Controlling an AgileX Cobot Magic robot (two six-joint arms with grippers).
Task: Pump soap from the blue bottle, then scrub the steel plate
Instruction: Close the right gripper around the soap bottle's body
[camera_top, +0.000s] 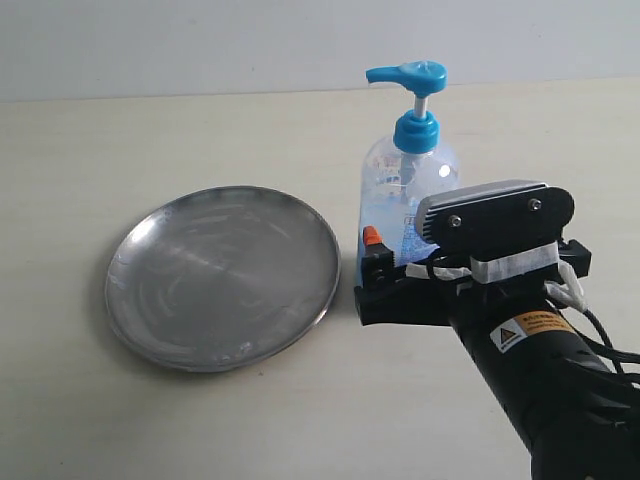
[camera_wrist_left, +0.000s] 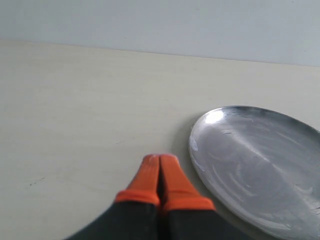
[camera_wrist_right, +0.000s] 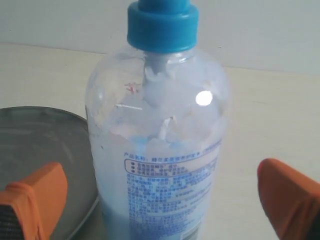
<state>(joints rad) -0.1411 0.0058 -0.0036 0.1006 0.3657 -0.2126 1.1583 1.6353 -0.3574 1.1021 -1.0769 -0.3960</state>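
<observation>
The blue bottle (camera_top: 408, 185) stands upright just right of the steel plate (camera_top: 222, 275), its blue pump head (camera_top: 408, 75) pointing left over the plate. Light blue soap (camera_wrist_right: 112, 215) fills its lower part. My right gripper (camera_wrist_right: 162, 200) is open, with an orange finger (camera_wrist_right: 37, 192) on the plate side and the other (camera_wrist_right: 290, 192) on the far side of the bottle's body, both apart from it. My left gripper (camera_wrist_left: 160, 160) is shut and empty, well above the table beside the plate's rim (camera_wrist_left: 196, 150). It is out of the exterior view.
The right arm's black body (camera_top: 560, 390) and its wrist camera (camera_top: 495, 212) cover the bottle's lower half in the exterior view. The pale table (camera_top: 150, 130) runs back to a light wall (camera_top: 200, 40).
</observation>
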